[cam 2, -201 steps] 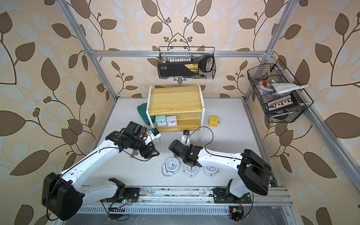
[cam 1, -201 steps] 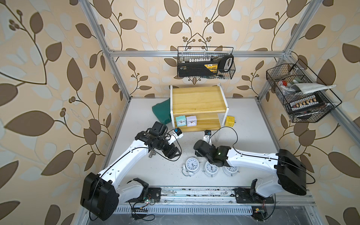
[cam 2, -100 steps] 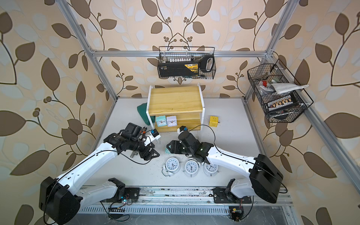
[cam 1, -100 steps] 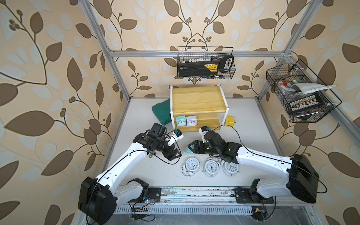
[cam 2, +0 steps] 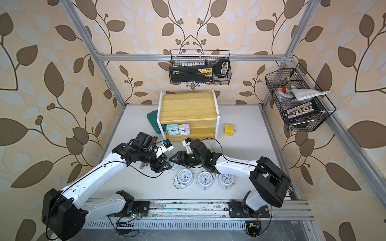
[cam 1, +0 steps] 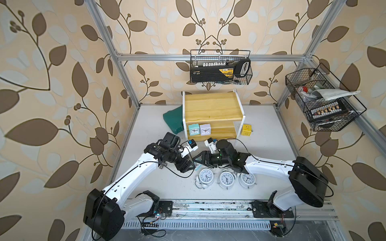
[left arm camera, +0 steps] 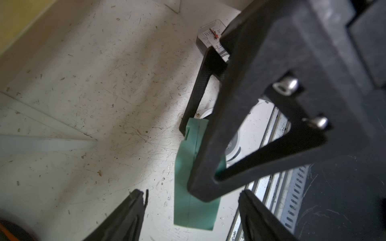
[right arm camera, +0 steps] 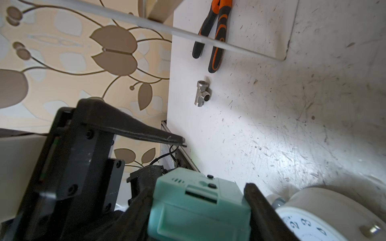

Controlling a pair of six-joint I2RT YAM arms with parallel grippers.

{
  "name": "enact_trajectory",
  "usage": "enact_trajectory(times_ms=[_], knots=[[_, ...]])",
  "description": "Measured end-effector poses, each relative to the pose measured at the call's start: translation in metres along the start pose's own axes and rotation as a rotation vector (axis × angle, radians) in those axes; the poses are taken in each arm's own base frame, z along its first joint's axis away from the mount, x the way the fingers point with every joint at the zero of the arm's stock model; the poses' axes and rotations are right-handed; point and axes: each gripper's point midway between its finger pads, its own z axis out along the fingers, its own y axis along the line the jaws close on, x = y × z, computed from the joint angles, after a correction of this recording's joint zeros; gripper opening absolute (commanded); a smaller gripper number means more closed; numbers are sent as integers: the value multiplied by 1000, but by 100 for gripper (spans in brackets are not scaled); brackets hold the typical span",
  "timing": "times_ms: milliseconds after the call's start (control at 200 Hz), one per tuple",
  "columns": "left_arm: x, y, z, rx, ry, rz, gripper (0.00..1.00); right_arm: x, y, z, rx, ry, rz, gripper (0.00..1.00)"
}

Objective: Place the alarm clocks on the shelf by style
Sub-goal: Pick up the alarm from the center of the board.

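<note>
My right gripper (right arm camera: 198,187) is shut on a teal square alarm clock (right arm camera: 200,208), low over the table (cam 1: 267,146). My left gripper (left arm camera: 191,193) faces it from the other side, open, with gaps between its fingertips and the teal clock (left arm camera: 194,210). In both top views the two grippers meet just left of three round white twin-bell clocks (cam 1: 206,177) (cam 1: 226,179) (cam 1: 247,178). The wooden shelf (cam 1: 212,106) has a teal clock (cam 1: 193,129) and a lilac clock (cam 1: 205,129) on its lower board. A clear square clock (left arm camera: 211,35) lies on the table past the right gripper.
A yellow cube socket (cam 1: 246,129) sits right of the shelf and a dark green case (cam 1: 173,121) to its left. Orange-handled pliers (right arm camera: 215,35) and a metal pipe fitting (right arm camera: 202,94) lie on the table. Wire baskets (cam 1: 220,66) (cam 1: 321,102) hang on the walls.
My right gripper has swung left with the teal clock until it meets my left gripper. The left arm has barely shifted.
</note>
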Motion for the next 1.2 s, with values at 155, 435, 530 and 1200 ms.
enact_trajectory(times_ms=[155, 435, 530, 1200], knots=[[0, 0, 0, 2, 2, 5, 70, -1, 5, 0, -21, -4, 3, 56], [3, -4, 4, 29, 16, 1, 59, -3, 2, -2, -15, -20, 4, 57], [5, -5, 5, 35, 23, -1, 57, -4, 0, -4, -9, -29, 6, 57], [11, -6, 10, 51, 54, -23, 21, -7, 1, -8, -16, -59, 7, 78]])
